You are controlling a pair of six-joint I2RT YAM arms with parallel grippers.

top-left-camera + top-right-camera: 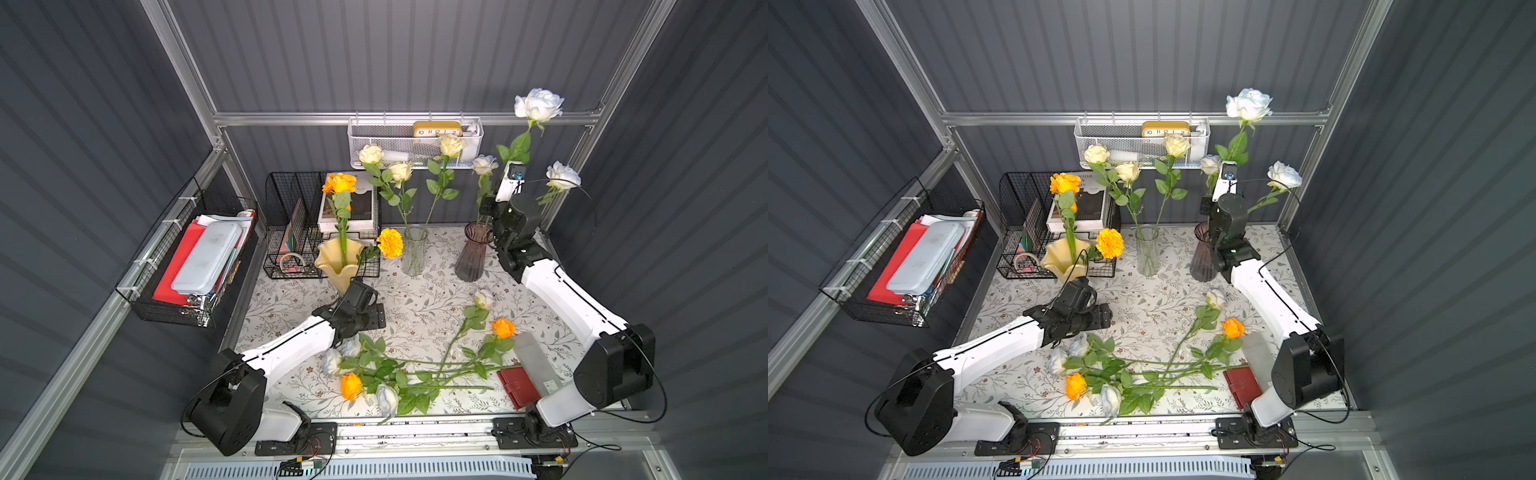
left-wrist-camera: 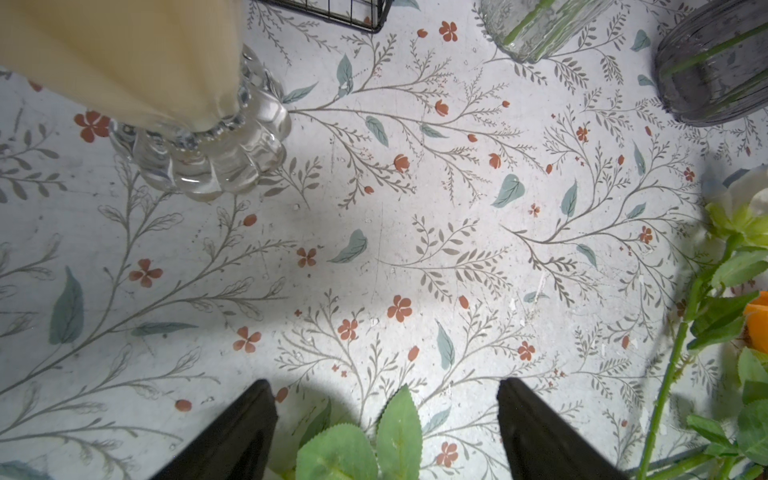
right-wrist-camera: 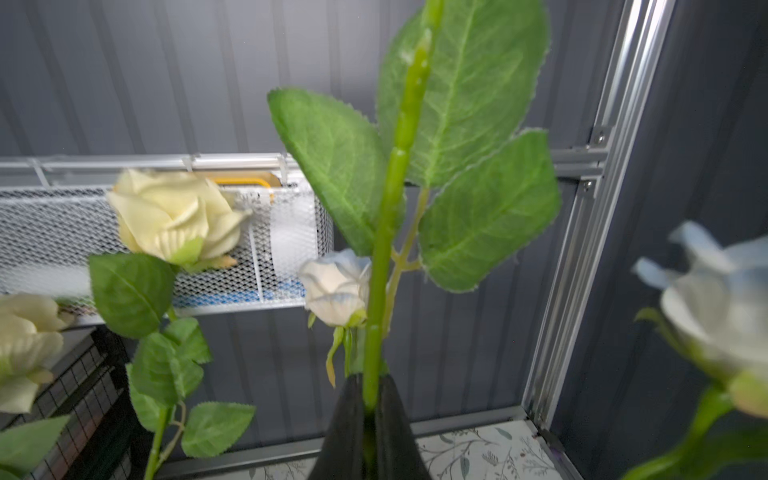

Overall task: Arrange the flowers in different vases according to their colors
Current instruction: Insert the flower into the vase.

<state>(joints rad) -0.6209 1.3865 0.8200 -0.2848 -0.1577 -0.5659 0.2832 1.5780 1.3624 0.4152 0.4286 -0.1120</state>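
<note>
Looking down in both top views: floral table (image 1: 415, 299) with the left arm (image 1: 291, 345) and right arm (image 1: 561, 291) reaching in. Only from up there get the full spread: yellow vase (image 1: 338, 259) with orange flowers (image 1: 340, 183), clear vase (image 1: 414, 249) with cream roses (image 1: 401, 170), purple vase (image 1: 471, 253) with two white roses (image 1: 484, 164), all along the back. Also a loose pile of flowers (image 1: 388, 370) lying near the front edge.

From the right wrist, just a close-up: right gripper (image 3: 370, 405) pinched tight on the green stem (image 3: 384, 249) of a tall white rose (image 1: 538, 104). Held upright near the purple vase, bloom out of that shot but plain from above. Can't tell where the stem's lower end sits, hidden behind the right arm.

From the left wrist, down at cloth level: glassy foot of the yellow vase, bottoms of the other two. Left gripper (image 2: 385, 383) spread wide over the cloth, holding nothing, with a couple of leaves (image 2: 336, 453) showing between the fingers.
</note>
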